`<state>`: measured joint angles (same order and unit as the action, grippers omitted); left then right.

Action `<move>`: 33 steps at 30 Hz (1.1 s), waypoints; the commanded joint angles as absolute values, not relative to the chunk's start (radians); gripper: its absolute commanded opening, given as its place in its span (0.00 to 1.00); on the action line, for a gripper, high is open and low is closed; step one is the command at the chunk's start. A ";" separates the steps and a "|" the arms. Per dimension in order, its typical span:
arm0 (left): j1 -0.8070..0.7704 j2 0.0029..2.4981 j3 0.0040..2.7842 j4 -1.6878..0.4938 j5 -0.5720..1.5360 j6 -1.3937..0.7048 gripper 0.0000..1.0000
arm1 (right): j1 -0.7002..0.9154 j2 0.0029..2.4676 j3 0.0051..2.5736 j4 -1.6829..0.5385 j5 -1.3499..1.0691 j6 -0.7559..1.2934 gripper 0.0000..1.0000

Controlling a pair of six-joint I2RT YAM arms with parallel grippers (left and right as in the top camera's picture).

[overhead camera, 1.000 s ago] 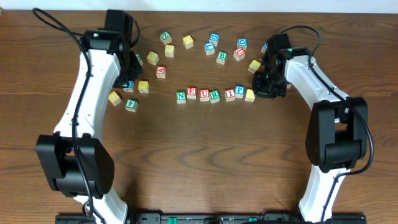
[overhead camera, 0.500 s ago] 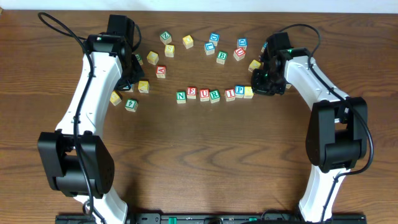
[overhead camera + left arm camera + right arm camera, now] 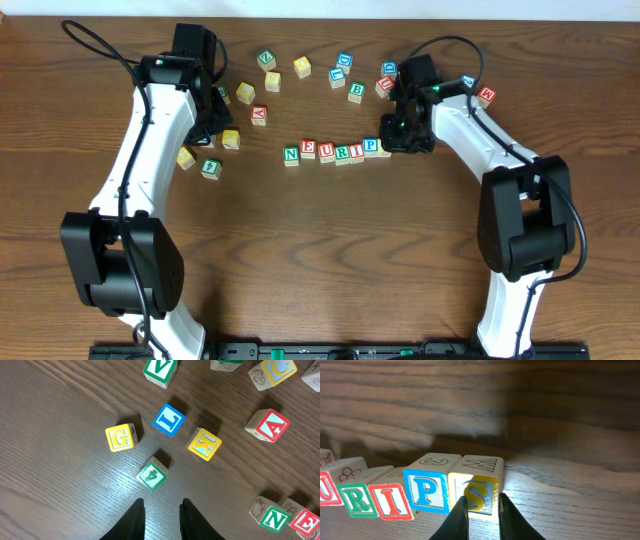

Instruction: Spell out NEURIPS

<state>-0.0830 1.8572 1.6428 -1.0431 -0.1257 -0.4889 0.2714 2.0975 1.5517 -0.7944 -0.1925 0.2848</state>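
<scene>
The NEURIPS cubes lie in a row mid-table: green N [image 3: 291, 154], red E [image 3: 308, 149], red U [image 3: 327, 152], green R [image 3: 343, 152], red I [image 3: 357, 151], blue P [image 3: 371, 146]. The yellow S cube [image 3: 475, 491] touches the P [image 3: 426, 491]; overhead, my right arm hides it. My right gripper [image 3: 481, 510] is at the row's right end [image 3: 393, 137], slightly open, its tips over the S face and nothing between them. My left gripper [image 3: 162, 510] hovers slightly open and empty over bare wood near a green cube [image 3: 151, 475].
Loose cubes lie under the left arm: G [image 3: 120, 438], L [image 3: 168, 419], a yellow one [image 3: 205, 443], A [image 3: 268, 425], V [image 3: 160, 369]. Several more sit at the back [image 3: 345, 62]. A red-lettered cube [image 3: 485, 96] lies behind the right arm.
My right gripper has moved left, pushing the yellow S cube. The left arm shifted slightly at first, then stayed still.
</scene>
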 commanded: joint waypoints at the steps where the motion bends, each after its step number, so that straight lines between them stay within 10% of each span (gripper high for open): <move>1: -0.083 1.869 1.633 -1.045 -0.120 -0.472 0.24 | 0.279 2.095 1.542 -0.793 -0.174 0.267 0.15; 33: -0.144 1.869 1.465 -0.873 -0.093 -0.559 0.20 | 0.237 2.065 1.557 -0.789 -0.044 0.283 0.11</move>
